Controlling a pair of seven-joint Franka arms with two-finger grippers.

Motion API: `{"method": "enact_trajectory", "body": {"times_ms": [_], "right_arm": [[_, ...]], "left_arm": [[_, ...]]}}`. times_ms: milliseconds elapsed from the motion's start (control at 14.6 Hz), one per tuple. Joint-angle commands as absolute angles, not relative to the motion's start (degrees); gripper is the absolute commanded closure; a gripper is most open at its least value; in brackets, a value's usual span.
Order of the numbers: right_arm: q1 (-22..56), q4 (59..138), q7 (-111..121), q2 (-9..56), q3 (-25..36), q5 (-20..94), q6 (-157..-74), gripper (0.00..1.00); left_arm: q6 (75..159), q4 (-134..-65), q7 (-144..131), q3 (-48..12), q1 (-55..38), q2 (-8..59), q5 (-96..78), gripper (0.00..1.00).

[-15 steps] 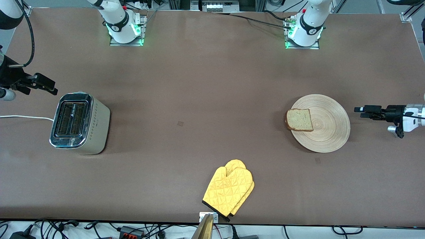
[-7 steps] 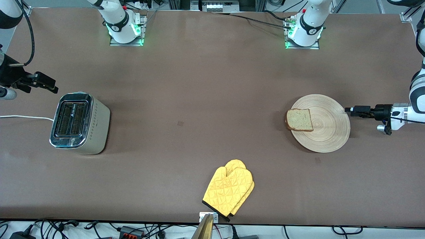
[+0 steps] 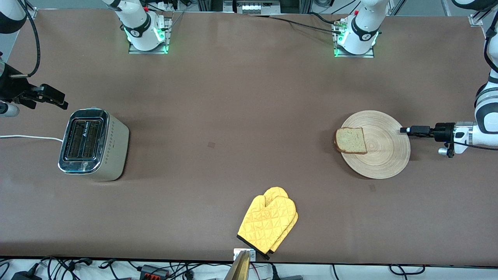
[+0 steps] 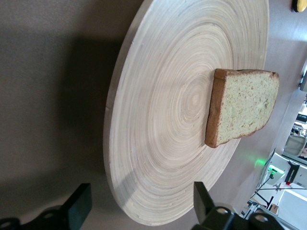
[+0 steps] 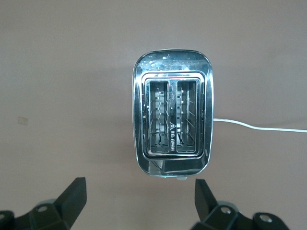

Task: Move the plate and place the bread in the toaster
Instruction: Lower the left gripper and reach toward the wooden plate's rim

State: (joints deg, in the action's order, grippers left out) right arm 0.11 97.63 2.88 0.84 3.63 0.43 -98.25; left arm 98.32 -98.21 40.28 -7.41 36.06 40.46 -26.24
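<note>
Plate [image 3: 383, 155]: round, light wood, flat on the bench [image 3: 233, 116] toward the left arm's end; bread [image 3: 351, 140] lies on it, overhanging the rim on the side toward the toaster. Toaster [image 3: 92, 144]: upright toward the right arm's end, both slots empty, white cord [image 3: 29, 137] trailing off the bench edge. Left gripper [image 3: 404, 130]: low at the plate's rim, fingers [image 4: 79, 211] spread wide, one each side of the rim. Right gripper [image 3: 58, 100]: raised beside the toaster, fingers [image 5: 72, 197] wide apart, holding nothing. Yellow oven mitt [image 3: 268, 222]: near the front edge
</note>
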Motion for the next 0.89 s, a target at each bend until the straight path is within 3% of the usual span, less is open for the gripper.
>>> {"method": "enact_trajectory", "body": {"times_ms": [0,273,478,820], "right_arm": [[-0.1,97.5,2.3,0.3,3.3,0.5,-97.8,0.00],[-0.1,97.5,2.3,0.3,3.4,0.5,-97.9,0.00],[-0.1,97.6,2.3,-0.2,3.3,0.4,-98.4,0.00],[-0.1,97.7,2.5,-0.4,3.3,0.4,-98.5,0.00]], "left_arm": [[98.9,-98.7,36.9,-7.6,36.4,40.2,-27.8,0.21],[98.7,-98.6,33.9,-7.6,36.1,40.2,-27.6,0.26],[98.4,-98.3,34.5,-7.6,36.1,40.2,-27.5,0.47],[98.3,-98.2,38.0,-7.6,36.4,41.3,-27.5,0.50]]}}
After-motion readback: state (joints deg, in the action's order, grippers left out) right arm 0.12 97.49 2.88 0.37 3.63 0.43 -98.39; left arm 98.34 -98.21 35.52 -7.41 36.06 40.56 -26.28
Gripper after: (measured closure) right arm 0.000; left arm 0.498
